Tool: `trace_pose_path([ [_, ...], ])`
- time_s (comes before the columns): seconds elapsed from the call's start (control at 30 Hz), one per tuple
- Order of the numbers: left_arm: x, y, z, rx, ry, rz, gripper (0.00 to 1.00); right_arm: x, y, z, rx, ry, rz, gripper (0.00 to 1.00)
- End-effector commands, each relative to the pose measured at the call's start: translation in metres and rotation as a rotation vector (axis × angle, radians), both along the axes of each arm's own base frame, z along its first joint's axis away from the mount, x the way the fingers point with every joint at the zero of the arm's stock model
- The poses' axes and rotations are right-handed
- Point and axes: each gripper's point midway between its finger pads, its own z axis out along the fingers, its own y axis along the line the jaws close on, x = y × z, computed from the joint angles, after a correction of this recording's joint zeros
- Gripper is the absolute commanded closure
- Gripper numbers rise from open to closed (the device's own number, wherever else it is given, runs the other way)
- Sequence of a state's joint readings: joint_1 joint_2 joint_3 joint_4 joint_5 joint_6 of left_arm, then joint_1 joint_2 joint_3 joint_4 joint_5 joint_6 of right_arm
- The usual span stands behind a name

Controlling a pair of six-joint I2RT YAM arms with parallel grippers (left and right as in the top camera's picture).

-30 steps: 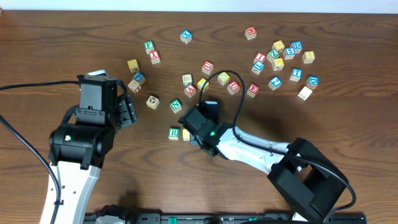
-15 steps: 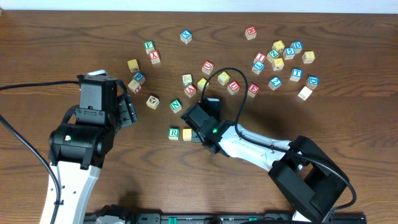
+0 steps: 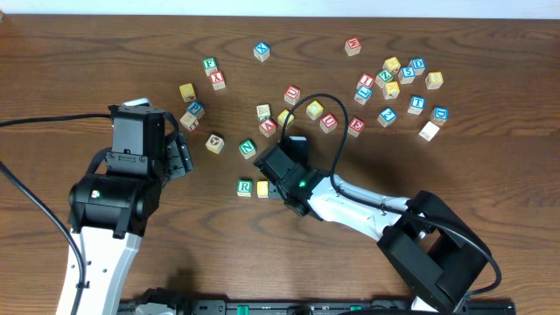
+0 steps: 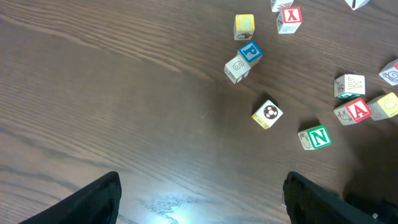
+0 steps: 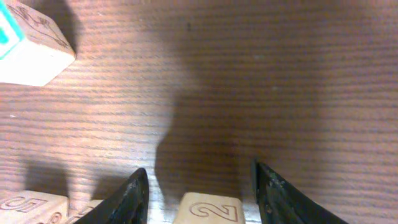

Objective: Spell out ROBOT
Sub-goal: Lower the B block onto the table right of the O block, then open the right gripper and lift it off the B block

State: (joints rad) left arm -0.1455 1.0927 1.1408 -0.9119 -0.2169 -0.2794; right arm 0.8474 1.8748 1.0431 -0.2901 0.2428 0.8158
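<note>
Overhead: the R block (image 3: 244,186) sits low on the table. A yellow-topped block (image 3: 262,188) is just beside it on its right, faces about level. I take that as the first O, set tight to the R block so the word reads left to right.

Right wrist view: the right gripper (image 5: 198,169) straddles a pale block (image 5: 208,210) with a 2 cut in its near face. Bare wood shows between each finger and the block, so the jaws are let go, not pinching. I judge this is a third block, right of the yellow-topped one, though its top is hidden here. From overhead the gripper's body sits on that block's side away from the R block. That should let it back off without nudging the pair.

Left gripper (image 4: 202,186): spread wide, holding nothing, well left of the R block. Out of the way, I'd guess.

N block (image 3: 248,147): above the R block, near. Not wanted, but close enough that I'd watch it.

Left to fetch, by my reckoning: second O, T.
- A blue-framed block (image 3: 417,102), far right of the R block and up the table, looks like the T.
- A second yellow block (image 3: 284,116), up and right of the R block, is a candidate O.
</note>
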Motion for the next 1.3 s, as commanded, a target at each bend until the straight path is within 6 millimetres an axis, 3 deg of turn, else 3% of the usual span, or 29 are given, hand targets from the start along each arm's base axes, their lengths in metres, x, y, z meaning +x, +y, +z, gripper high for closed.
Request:
trace_pose_path([
  [0.0, 0.002, 0.004, 0.01, 0.023, -0.022, 0.003, 0.18, 0.003, -0.006, -0.007, -0.033, -0.007, 0.003, 0.51],
  [0.43, 0.002, 0.004, 0.01, 0.023, -0.022, 0.003, 0.18, 0.026, -0.016, 0.0, -0.026, -0.066, -0.028, 0.5],
  [0.6, 0.002, 0.004, 0.01, 0.023, -0.022, 0.003, 0.18, 0.038, -0.029, 0.002, -0.04, -0.086, -0.064, 0.51],
  [0.87, 0.002, 0.004, 0.01, 0.023, -0.022, 0.003, 0.18, 0.041, -0.048, -0.002, -0.069, -0.054, -0.095, 0.77],
  [1.07, 0.002, 0.004, 0.01, 0.023, -0.022, 0.003, 0.18, 0.026, -0.05, -0.01, -0.079, 0.024, -0.079, 0.98],
  [1.27, 0.002, 0.004, 0.01, 0.023, -0.022, 0.003, 0.18, 0.013, -0.051, -0.016, -0.082, 0.088, -0.072, 0.99],
])
